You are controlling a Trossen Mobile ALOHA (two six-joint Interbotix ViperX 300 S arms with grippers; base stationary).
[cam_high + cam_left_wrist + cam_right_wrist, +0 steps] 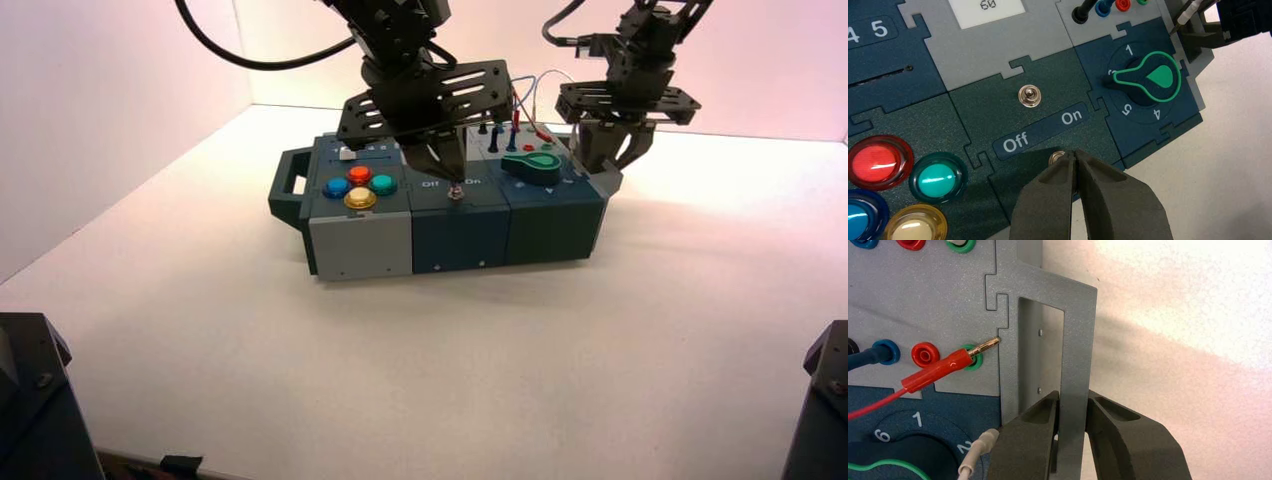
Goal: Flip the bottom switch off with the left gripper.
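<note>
The bottom switch [1055,158] is a tiny toggle with a shiny round nut, at the box's front edge below the Off/On lettering [1015,143]. It also shows in the high view [455,192]. My left gripper [1075,156] is shut, fingertips pressed together right at the switch on its On side. The fingertips hide the lever, and only part of the nut shows. In the high view the left gripper [447,168] hangs over the middle of the box. My right gripper [1072,410] is shut on the box's grey right handle [1075,365].
A second small toggle [1029,96] sits above the lettering. A green-edged knob [1153,77] is beside the switches. Red [875,162], green [938,177], blue and yellow buttons are on the other side. A red plug [943,367] and wires lie near the sockets.
</note>
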